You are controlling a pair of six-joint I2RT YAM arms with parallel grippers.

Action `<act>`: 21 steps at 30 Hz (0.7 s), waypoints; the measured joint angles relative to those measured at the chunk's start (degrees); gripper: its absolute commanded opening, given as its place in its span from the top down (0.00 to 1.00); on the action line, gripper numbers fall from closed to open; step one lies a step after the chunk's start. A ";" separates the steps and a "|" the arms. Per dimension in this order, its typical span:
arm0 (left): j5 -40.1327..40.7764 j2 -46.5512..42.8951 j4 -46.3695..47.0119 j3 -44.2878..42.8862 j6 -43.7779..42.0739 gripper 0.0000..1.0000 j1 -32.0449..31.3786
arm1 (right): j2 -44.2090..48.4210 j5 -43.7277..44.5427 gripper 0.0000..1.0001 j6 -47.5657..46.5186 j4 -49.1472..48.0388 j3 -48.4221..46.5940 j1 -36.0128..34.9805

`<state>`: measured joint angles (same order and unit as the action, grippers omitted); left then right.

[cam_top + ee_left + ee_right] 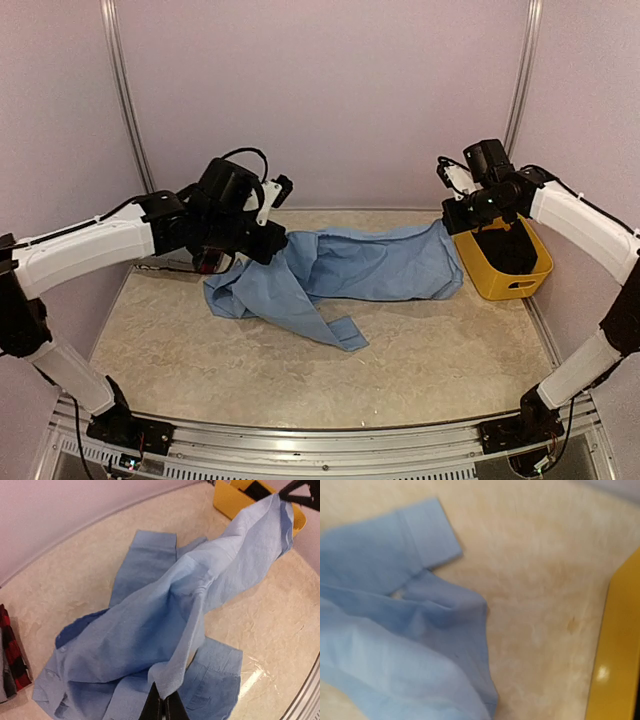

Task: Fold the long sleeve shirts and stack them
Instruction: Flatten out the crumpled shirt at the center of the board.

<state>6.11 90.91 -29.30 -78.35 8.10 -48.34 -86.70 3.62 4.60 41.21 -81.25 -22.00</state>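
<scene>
The light blue shirt (350,265) hangs stretched between my two grippers, its lower part and one sleeve trailing on the table. My left gripper (266,250) is shut on a fold of it, as the left wrist view shows (163,705). My right gripper (447,225) holds the far corner raised beside the basket; the left wrist view shows its dark fingers on that corner (282,495). The right wrist view shows the shirt (395,630) but not its own fingers. The red-and-black plaid shirt (10,655) lies folded at the table's left, under the left arm (207,263). The grey shirt barely shows beside it.
A yellow plastic basket (505,268) stands at the right edge of the table, close to the right gripper; it also shows in the right wrist view (615,655). Walls close in the back and sides.
</scene>
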 measured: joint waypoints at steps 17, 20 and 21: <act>2.93 -25.49 -8.39 -10.32 -10.95 1.00 -2.05 | 18.78 -8.74 1.00 -0.70 9.92 -13.55 -8.20; 3.50 -29.68 -10.69 -11.56 -10.82 1.00 -5.66 | 20.70 -11.69 1.00 -0.26 13.68 -16.83 -8.81; 3.50 -30.97 -11.19 -12.35 -10.54 1.00 -6.10 | 21.29 -12.98 1.00 0.04 14.91 -18.58 -8.90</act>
<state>9.61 59.94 -40.49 -90.70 -2.44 -54.43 -65.41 -9.37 4.64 56.12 -99.83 -30.89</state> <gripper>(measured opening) 0.005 0.004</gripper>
